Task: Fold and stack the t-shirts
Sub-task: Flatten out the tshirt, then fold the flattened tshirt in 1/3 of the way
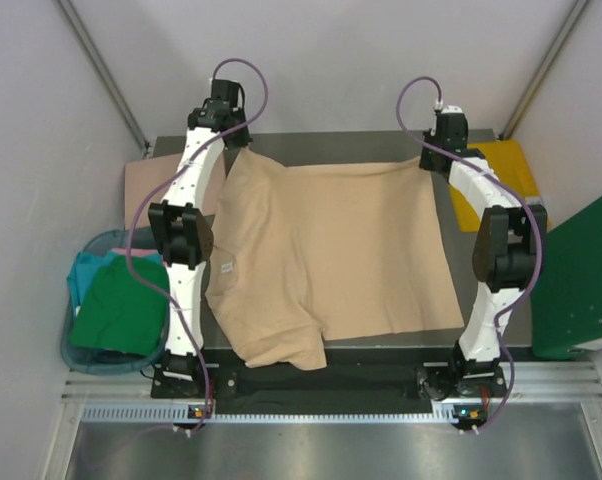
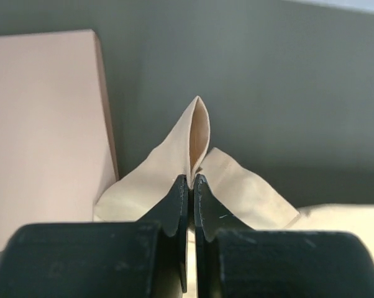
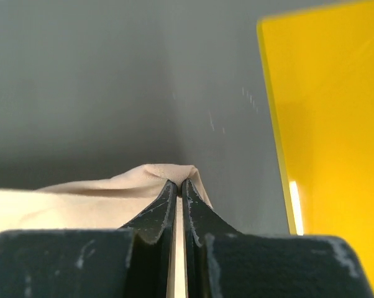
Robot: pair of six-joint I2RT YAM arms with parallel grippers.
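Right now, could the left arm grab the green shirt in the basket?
Probably not yet: the left pincer is shut on the beige shirt at the far edge. The green shirt lies uncovered beside that arm's base, so it might after letting go.

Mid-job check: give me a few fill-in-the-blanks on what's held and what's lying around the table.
Of the left gripper and right gripper, ____ are shut on the beige shirt.
The green shirt lies in a basket on the robot's ____ side.
The sheet beside the right gripper is ____.
Missing: both; left; yellow.
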